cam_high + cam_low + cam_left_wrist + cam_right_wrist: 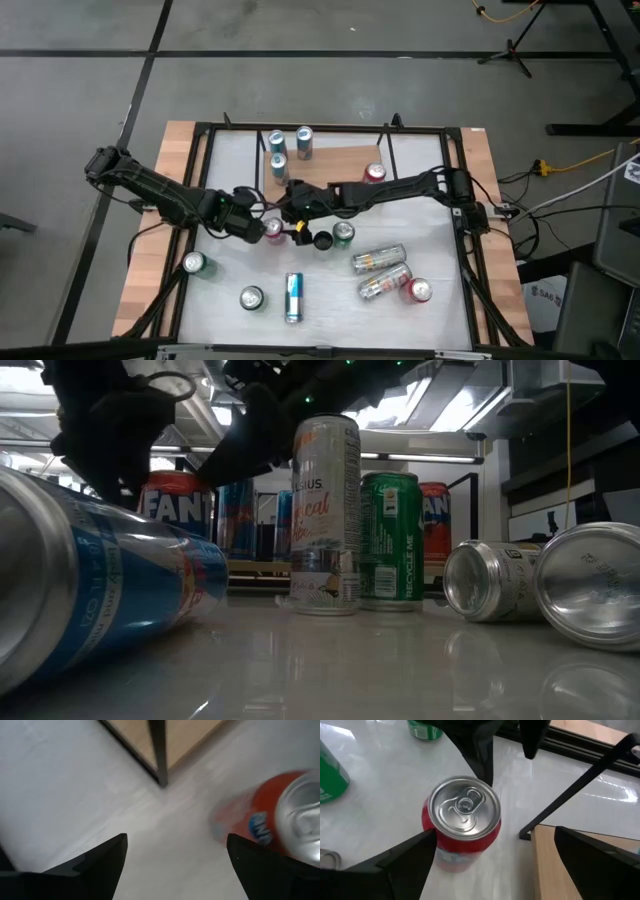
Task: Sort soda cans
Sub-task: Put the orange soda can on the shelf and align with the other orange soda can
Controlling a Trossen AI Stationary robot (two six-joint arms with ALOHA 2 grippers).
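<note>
A red soda can [462,820] stands upright on the white table top [430,225], near its middle. My right gripper [490,865] comes at it from the right and is open, tilted down. The can stands just ahead of its fingers, close to one finger [405,865]. My left gripper [175,865] reaches in from the left and is open too. The same can [265,820] shows off to one side of its fingers, not between them. In the high view both grippers [258,226] [290,212] flank this can [272,229].
Upright blue-and-silver cans [277,142] and a red can [375,173] stand at the far side by a wooden board [330,170] and black frame bars [570,795]. A green can [343,233] stands just right of the grippers. Lying silver cans [378,260] and a lying blue can [293,297] are nearer.
</note>
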